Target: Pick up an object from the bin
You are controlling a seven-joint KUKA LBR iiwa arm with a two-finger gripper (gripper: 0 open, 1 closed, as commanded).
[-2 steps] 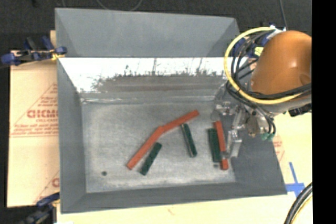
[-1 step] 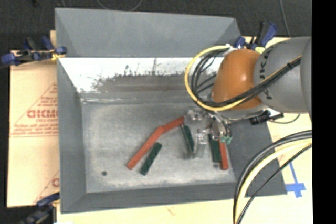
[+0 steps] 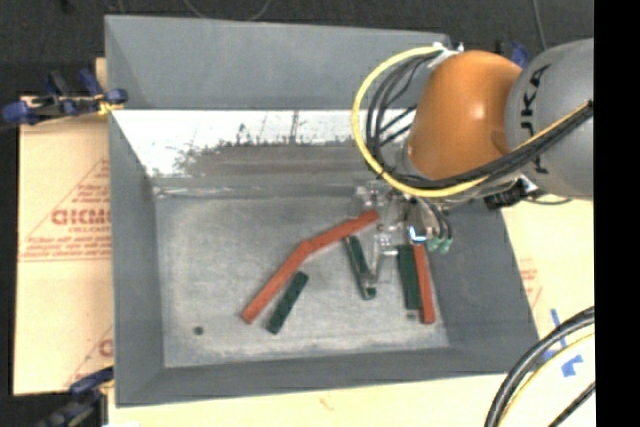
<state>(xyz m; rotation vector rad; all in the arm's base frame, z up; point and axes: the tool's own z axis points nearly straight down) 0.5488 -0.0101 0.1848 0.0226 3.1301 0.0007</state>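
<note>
Grey metal bin (image 3: pixel 140 245), 5 loose things on its floor plus 1 speck. Landmark: bent orange strip (image 3: pixel 300 265), the longest piece, lying diagonally across the middle of the floor with its lower end toward the bin's near-left and its upper end toward the far-right.

- Short green block (image 3: pixel 287 301): just below the strip's lower half, roughly parallel to it, touching or nearly touching; cannot tell which.
- Slim green bar (image 3: pixel 356 258): just below the strip's upper end, pointing down and away from it.
- Long green bar (image 3: pixel 408 280) and orange bar (image 3: pixel 426 293): a side-by-side pair right of the strip's upper end, beyond the slim green bar, both near upright in the view, the orange 1 on the outer side.
- Small dark speck (image 3: pixel 197 331): left of and below the strip's lower end, apart from everything.

Gripper (image 3: pixel 374 260) is down inside the bin at the strip's upper end, right beside the slim green bar, between it and the pair. How wide the gripper stands cannot be told, nor whether anything is gripped. Orange cover (image 3: pixel 455 115) and looped cables (image 3: pixel 372 105) sit above it on the wrist.
</note>
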